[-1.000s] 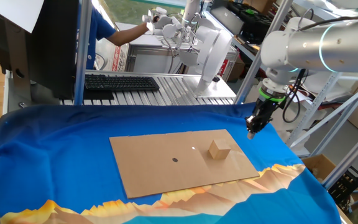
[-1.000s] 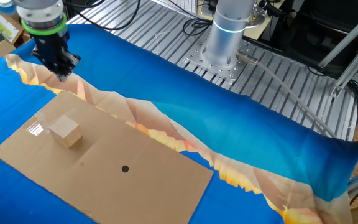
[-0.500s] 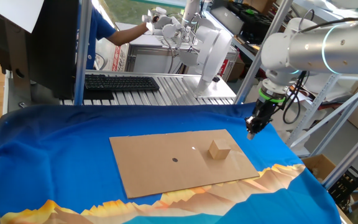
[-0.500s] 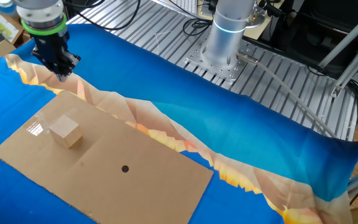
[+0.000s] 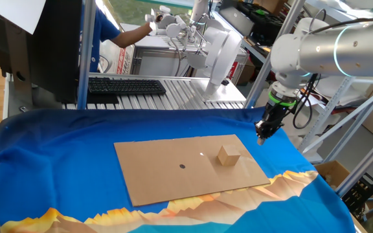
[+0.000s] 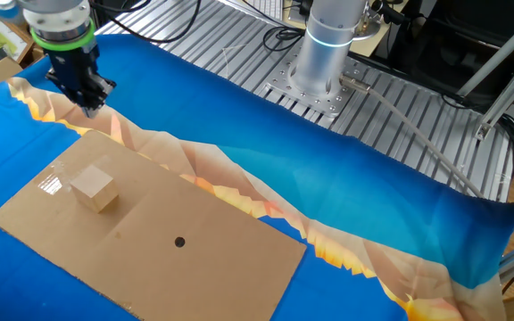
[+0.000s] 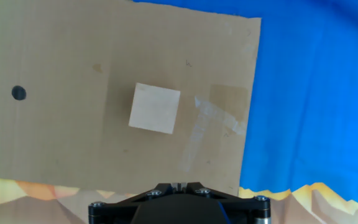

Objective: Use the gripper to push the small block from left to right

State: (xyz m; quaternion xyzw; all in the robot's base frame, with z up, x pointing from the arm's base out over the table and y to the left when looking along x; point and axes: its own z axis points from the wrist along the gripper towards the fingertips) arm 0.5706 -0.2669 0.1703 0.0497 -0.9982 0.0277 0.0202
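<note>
- gripper (image 5: 261, 137) hangs above the blue cloth (image 5: 57, 162), off the cardboard sheet (image 5: 167, 175) edge; whether its fingers are apart or together i cannot tell.
- small block (image 5: 227, 156) sits on the sheet at about 8 o'clock from the tool in one fixed view, apart from it.
- judging by this, the push is not yet begun; descent, contact and the slide all remain.
</note>
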